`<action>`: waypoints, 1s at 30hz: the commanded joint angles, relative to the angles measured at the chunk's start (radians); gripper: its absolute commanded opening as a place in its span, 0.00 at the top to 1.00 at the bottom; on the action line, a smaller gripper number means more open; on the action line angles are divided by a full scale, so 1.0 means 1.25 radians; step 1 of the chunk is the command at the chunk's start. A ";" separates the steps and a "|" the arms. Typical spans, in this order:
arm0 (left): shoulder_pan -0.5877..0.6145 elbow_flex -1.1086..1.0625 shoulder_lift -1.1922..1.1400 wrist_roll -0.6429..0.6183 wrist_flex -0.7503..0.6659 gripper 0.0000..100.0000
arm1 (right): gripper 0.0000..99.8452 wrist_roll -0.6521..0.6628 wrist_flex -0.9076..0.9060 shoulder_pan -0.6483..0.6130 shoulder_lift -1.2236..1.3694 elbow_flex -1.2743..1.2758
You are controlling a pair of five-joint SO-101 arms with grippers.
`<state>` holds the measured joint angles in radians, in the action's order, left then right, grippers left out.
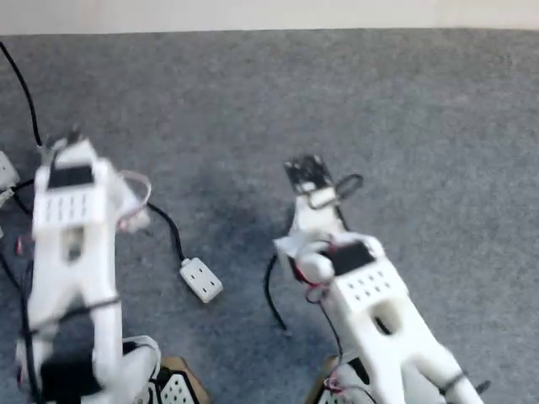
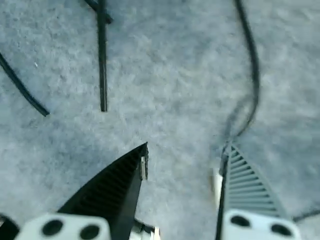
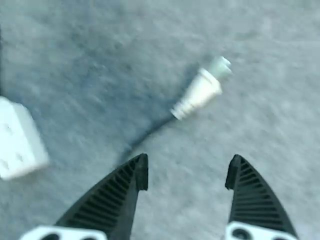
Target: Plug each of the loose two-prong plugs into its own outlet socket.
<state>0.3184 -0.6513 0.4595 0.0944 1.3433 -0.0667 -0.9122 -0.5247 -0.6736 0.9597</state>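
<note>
A white two-prong plug [image 3: 202, 90] on a thin black cord lies on the grey carpet, just ahead of my right gripper [image 3: 187, 170]. That gripper is open and holds nothing. Off to one side of it sits a white outlet socket block [image 3: 17, 137]; from above, the outlet socket [image 1: 200, 279] lies between the two arms with a black cord running from it. My right gripper [image 1: 307, 172] hangs over the middle of the carpet. My left gripper [image 2: 182, 160] is open over bare carpet, with a black cord [image 2: 250, 75] running toward one finger. It sits at the far left [image 1: 63, 150].
Several loose black cords [image 2: 102, 60] cross the carpet near the left arm. Another white block [image 1: 4, 172] shows at the left edge. A black cord [image 1: 271, 295] loops beside the right arm's base. The far and right parts of the carpet [image 1: 438, 126] lie bare.
</note>
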 commanded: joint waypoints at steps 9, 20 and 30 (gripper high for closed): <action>0.109 -0.510 0.387 0.069 -0.342 0.77 | 0.79 -0.191 0.199 -0.035 0.191 -0.064; 0.099 -0.512 0.361 0.071 -0.357 0.77 | 0.89 -0.189 0.279 0.017 0.477 -0.158; 0.099 -0.514 0.361 0.071 -0.357 0.77 | 0.89 -0.184 0.179 0.080 0.393 -0.219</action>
<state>0.4565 -1.2958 0.9137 0.1741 0.9106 -0.2969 -0.6743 -0.4511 -0.1074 0.7281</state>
